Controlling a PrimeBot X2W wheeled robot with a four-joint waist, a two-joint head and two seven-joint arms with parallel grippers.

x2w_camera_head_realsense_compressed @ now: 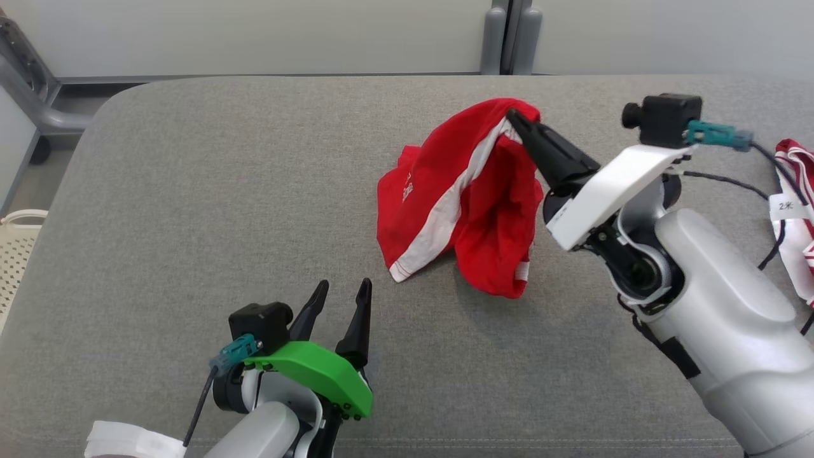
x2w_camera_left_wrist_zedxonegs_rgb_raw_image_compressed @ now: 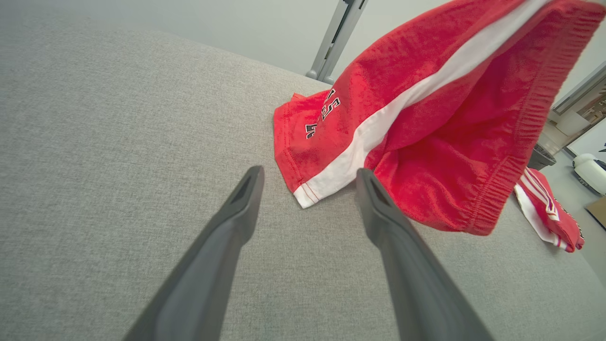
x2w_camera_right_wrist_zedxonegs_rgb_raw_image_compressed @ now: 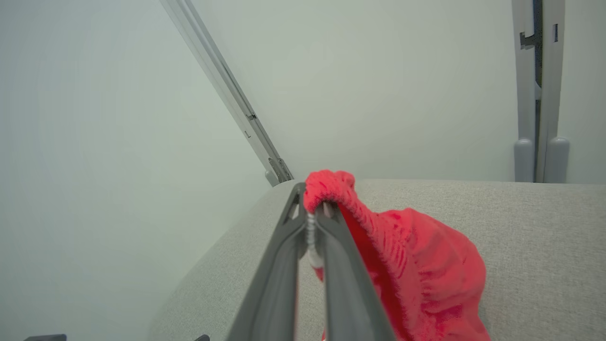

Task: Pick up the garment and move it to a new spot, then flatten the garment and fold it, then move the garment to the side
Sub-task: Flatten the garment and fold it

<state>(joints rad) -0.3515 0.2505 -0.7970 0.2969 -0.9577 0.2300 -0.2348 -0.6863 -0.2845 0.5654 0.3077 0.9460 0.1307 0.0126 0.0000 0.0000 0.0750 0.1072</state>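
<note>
**Right gripper** (x2w_camera_head_realsense_compressed: 520,119): clenched on the elastic waistband of the red shorts (x2w_camera_head_realsense_compressed: 470,197). In the right wrist view I see the bunched band pinched between its tips.

**Left gripper** (x2w_camera_head_realsense_compressed: 343,291): released, jaws spread. It hovers over the grey table (x2w_camera_head_realsense_compressed: 191,191) near the front edge, just short of the white-striped leg hem (x2w_camera_head_realsense_compressed: 400,270).

**Position of the shorts:** centre-right of the table, with the waistband raised. One leg drapes down and its hem rests on the surface.

**Handling:** I judge the fabric light, soft and limp. It will sag and swing from a single pinch and cannot be pushed flat. The ribbed waistband looks like the firmest hold. To spread the shorts, I would take a second hold at the waistband's other end or at the near hem. A second red-and-white garment (x2w_camera_head_realsense_compressed: 795,203) lies at the right edge, so I would keep clear of it.
</note>
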